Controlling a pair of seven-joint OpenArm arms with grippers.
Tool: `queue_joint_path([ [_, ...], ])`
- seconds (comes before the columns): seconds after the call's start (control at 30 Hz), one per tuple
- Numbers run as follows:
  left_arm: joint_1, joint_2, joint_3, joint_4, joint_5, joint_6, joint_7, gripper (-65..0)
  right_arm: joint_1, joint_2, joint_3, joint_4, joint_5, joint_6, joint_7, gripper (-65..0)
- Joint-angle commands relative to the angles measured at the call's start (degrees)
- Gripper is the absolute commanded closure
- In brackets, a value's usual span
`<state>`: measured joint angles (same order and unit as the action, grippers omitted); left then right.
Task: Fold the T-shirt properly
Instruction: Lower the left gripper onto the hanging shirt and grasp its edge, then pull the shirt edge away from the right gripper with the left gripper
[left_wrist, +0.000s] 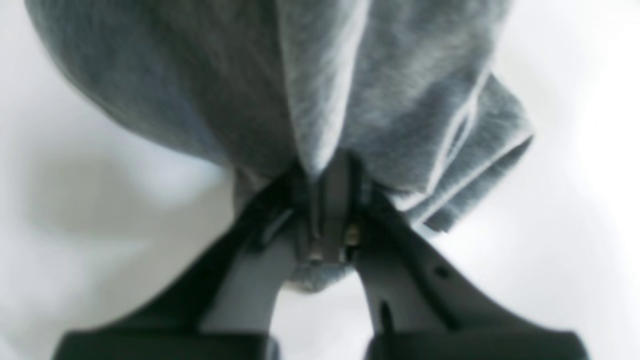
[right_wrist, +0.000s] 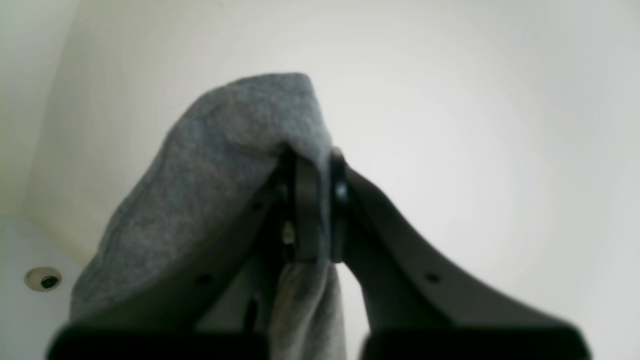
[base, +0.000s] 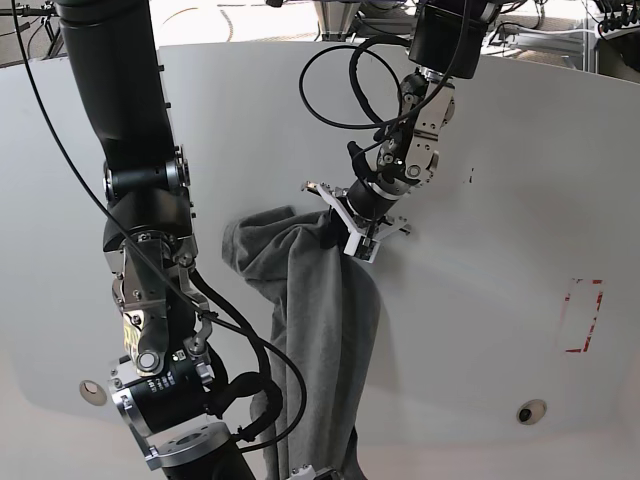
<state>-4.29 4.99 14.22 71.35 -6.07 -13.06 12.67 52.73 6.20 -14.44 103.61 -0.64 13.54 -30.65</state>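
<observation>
Dark grey T-shirt (base: 320, 310) bunched and draped over the white counter (base: 480, 200), left end effector (left_wrist: 332, 220) clenched on a fabric fold, right end effector (right_wrist: 312, 210) clenched on another part

Grey T-shirt (right_wrist: 220, 165) fabric pinched in the closed right tool (right_wrist: 315, 210), draped over its left finger.

place: robot lab | evidence: bare white counter (base: 480, 200) filling frame; red tape marks (base: 582, 316) at right; black cables (base: 345, 80) and metal frames along top edge
</observation>
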Motion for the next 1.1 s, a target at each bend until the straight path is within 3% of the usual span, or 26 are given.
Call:
queue_joint_path([
  [0.0,-0.3,-0.9,-0.5,2.2,-1.6,-0.3,-0.1,0.0,2.7,-0.1,0.6,1.1,-0.3,-0.7,2.2,0.0],
  [0.2,1.9,-4.0,-1.9,7.5,-4.5,-0.5,2.3,0.0,2.8,-0.1,0.8,0.8,-0.4,-0.3,2.2,0.0],
  [0.73,3.3,-6.6,-5.3,15.5,-1.6,-0.9,6.8,0.0,5.3,-0.1,0.8,-1.2,-0.4,0.2,2.2,0.0],
  [1.07,2.8,-7.5,-16.1,21.1,-1.7,-1.8,9.3,0.0,2.3,0.9,1.3,-1.4,-0.5,0.3,2.1,0.0],
])
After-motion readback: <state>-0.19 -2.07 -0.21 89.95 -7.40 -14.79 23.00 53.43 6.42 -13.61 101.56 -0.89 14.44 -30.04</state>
